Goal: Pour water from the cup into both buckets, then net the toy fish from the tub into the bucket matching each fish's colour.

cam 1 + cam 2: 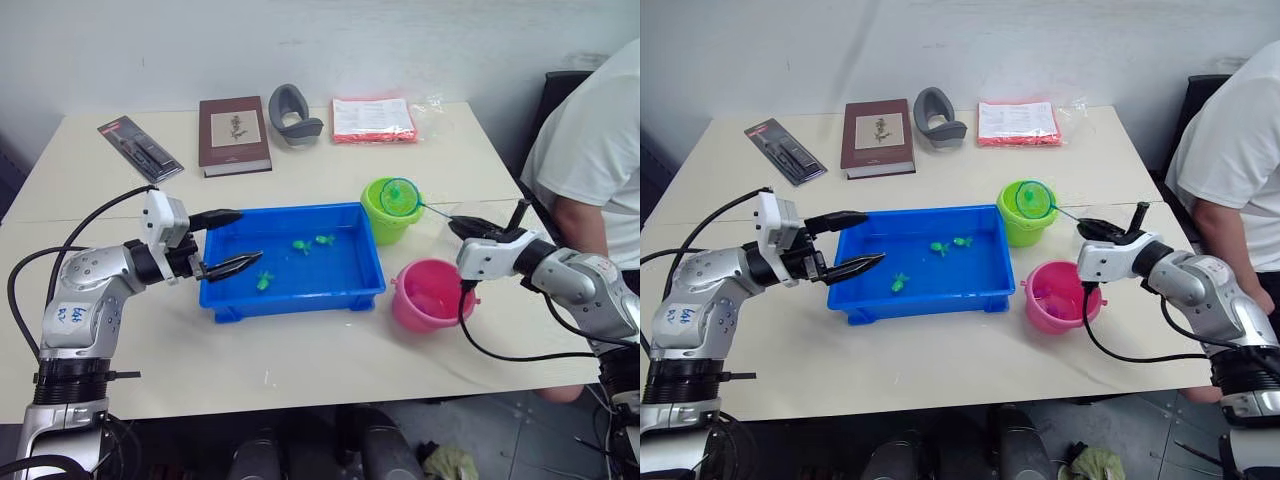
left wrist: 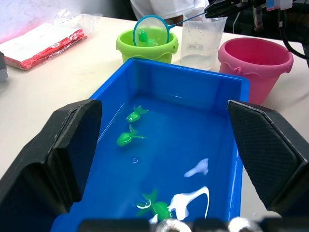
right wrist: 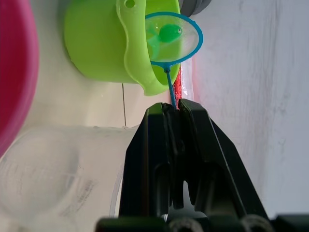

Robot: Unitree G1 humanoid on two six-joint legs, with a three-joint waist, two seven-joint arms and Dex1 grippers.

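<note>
In the head views, your left gripper is hovering at the left end of the blue tub, with its jaws spread wide and holding nothing. Three green toy fish are lying in the tub. Your right gripper is pinching the thin handle of the net, and the hoop is sitting over the mouth of the lime green bucket. The pink bucket is standing on the desk, just in front of the green one. A book is lying at the far side, and a person in a white shirt is sitting at the right.

In the left wrist view, the two fingers are standing far apart over the tub. The clear cup is standing between the two buckets.

In the right wrist view, the jaws are closed on the net handle, and one green fish is lying in the mesh above the green bucket.
</note>
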